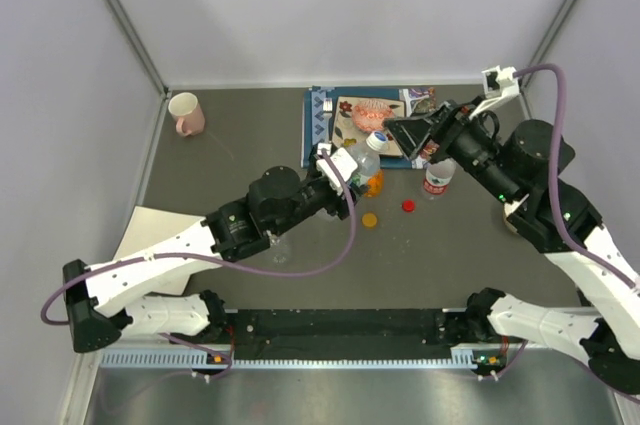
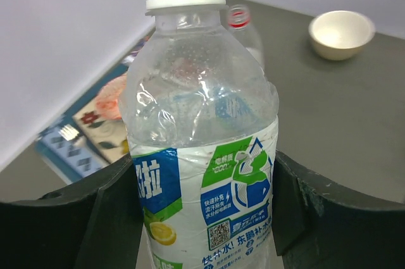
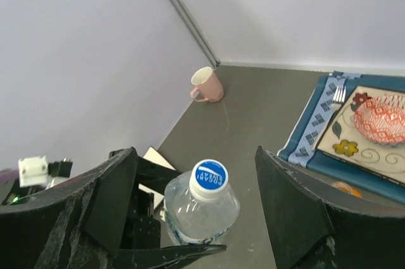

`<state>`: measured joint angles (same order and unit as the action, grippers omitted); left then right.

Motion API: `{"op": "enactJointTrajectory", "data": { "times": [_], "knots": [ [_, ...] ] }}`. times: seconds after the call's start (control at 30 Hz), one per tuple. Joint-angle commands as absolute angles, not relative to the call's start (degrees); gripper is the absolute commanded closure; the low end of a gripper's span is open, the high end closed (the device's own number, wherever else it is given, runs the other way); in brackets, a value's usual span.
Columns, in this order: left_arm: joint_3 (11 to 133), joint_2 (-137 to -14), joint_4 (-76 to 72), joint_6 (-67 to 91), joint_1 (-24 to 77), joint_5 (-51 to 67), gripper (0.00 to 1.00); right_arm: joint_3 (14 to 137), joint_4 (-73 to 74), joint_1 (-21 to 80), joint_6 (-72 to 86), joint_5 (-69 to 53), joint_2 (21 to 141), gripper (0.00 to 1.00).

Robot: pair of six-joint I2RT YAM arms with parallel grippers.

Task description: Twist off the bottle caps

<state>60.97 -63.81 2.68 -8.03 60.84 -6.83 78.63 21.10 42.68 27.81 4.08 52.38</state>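
Left wrist view: left fingers (image 2: 76, 218) pinch the labelled bottle (image 2: 202, 155) at centre, while right fingers (image 3: 297, 199) (spread wide) flank its blue cap (image 3: 209, 175) low in their view; closing off-centre may slip.

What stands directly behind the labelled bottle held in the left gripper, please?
A clear bottle with a red neck ring; the labelled bottle covers its body. Farther back sits a white bowl.

L gripper (image 1: 345, 167) at labelled bottle (image 1: 371, 157) by placemat (image 1: 318, 135) — orange cap (image 1: 370, 219), red cap (image 1: 408, 206) loose on table (image 1: 250, 145).
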Motion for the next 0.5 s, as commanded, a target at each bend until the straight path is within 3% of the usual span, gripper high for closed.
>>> {"op": "enactJointTrajectory", "data": {
  "times": [0.0, 0.47],
  "knots": [
    [59.6, -63.8, -4.7, -14.3, 63.7, -24.2, 0.58, 80.1, 21.4, 45.5, 30.8, 11.6, 55.0, 0.26],
    [58.7, -64.6, -6.8, -15.9, 65.7, -27.4, 0.58, 80.7, 19.7, 47.2, 32.3, 10.7, 60.9, 0.29]
  ]
}}
